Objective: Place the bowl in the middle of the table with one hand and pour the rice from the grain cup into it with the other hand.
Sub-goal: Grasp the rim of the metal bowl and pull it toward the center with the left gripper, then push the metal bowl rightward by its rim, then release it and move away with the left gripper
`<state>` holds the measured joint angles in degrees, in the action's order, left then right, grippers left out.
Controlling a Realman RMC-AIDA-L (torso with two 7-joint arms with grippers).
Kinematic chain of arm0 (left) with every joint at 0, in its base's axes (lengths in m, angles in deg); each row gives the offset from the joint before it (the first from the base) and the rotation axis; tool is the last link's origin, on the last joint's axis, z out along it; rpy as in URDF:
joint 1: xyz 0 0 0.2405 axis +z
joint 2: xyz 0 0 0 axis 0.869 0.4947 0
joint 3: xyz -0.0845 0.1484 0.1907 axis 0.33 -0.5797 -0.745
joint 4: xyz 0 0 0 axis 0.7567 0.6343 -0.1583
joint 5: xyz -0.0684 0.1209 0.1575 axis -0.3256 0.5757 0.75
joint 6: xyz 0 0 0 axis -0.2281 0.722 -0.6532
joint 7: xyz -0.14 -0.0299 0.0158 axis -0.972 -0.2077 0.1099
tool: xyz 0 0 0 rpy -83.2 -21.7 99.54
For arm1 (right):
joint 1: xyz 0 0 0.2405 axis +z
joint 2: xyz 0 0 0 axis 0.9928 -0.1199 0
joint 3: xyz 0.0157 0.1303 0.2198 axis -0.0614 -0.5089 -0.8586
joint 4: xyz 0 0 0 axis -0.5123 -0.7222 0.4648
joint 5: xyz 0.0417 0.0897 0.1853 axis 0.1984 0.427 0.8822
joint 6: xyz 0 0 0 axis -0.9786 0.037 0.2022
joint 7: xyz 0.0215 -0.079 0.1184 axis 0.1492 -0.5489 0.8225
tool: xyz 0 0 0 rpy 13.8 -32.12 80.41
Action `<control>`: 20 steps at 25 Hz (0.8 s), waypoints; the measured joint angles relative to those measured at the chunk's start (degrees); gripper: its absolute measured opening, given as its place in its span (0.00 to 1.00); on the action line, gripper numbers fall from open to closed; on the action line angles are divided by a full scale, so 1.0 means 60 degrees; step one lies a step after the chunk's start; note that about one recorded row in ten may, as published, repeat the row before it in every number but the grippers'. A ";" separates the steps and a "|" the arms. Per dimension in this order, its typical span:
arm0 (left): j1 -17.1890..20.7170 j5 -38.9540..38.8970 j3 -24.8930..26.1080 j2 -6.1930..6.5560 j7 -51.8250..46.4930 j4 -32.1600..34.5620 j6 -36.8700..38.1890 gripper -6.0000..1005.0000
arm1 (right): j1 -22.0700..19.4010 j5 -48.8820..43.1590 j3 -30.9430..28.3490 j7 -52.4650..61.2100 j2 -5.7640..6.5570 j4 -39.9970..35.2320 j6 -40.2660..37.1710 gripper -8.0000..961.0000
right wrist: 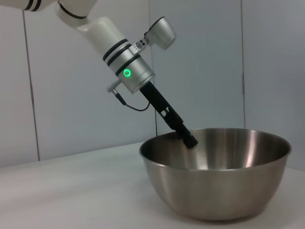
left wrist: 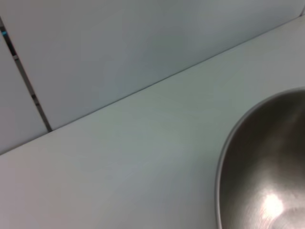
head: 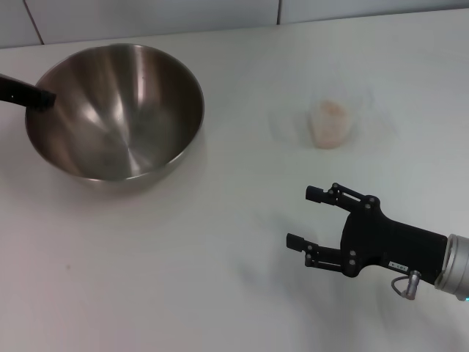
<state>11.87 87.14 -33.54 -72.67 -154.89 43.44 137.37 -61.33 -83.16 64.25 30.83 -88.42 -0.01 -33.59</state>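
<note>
Head camera looks down; both wrist cameras sit low, sharing the bowl.

Evenly and brightly lit from overhead; soft, diffuse illumination throughout. Faint, blurred shadows only on the surface, strongest beneath the right tool near the front edge. Streaked highlights and a bright glare patch inside the bowl toward the far left corner; a small hot spot on its inner wall in the left wrist view. Left wrist view soft, bowl rim out of focus. Right wrist view sharp, mild reflections on the bowl's outer wall. Rice and grain cup low in contrast, outline barely discernible.
</note>
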 joint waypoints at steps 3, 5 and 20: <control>-0.0077 -0.0017 0.0085 0.0034 0.0002 -0.0016 0.0143 0.09 | 0.0000 0.0000 0.0000 0.0000 0.0000 0.0009 0.0000 0.87; -0.0238 -0.0047 0.0303 0.0137 0.0018 -0.0187 0.0338 0.07 | 0.0000 0.0000 0.0000 0.0000 0.0000 0.0025 -0.0001 0.87; -0.1295 -0.0962 0.1618 0.0942 0.1103 -0.1609 0.2205 0.07 | 0.0001 -0.0001 -0.0001 0.0000 -0.0014 0.0052 -0.0108 0.87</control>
<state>4.11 81.37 -23.83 -67.02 -148.27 33.79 150.61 -61.32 -83.16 64.25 30.83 -88.51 0.30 -34.24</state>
